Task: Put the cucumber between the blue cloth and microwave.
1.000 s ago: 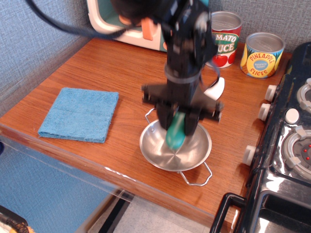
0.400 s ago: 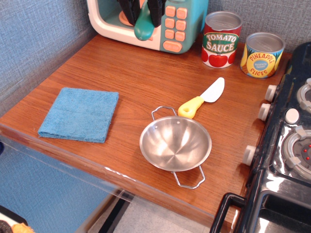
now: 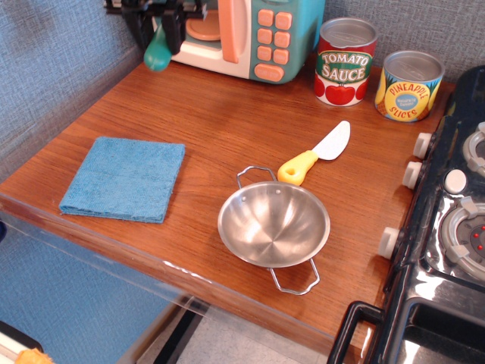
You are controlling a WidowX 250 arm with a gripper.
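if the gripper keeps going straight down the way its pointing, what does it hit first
Probably bare wooden table, in the gap between the microwave and the blue cloth. The gripper points down holding the cucumber, which would touch first. Depth is uncertain.

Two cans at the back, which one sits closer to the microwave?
The tomato sauce can, red and white label, stands right beside the microwave. The yellow pineapple slices can is farther right, toward the stove.

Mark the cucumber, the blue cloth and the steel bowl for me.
cucumber point(image 3: 157, 54): main camera view, its rounded lower end.
blue cloth point(image 3: 123, 178): main camera view, middle of its top face.
steel bowl point(image 3: 273, 224): main camera view, inside bottom.
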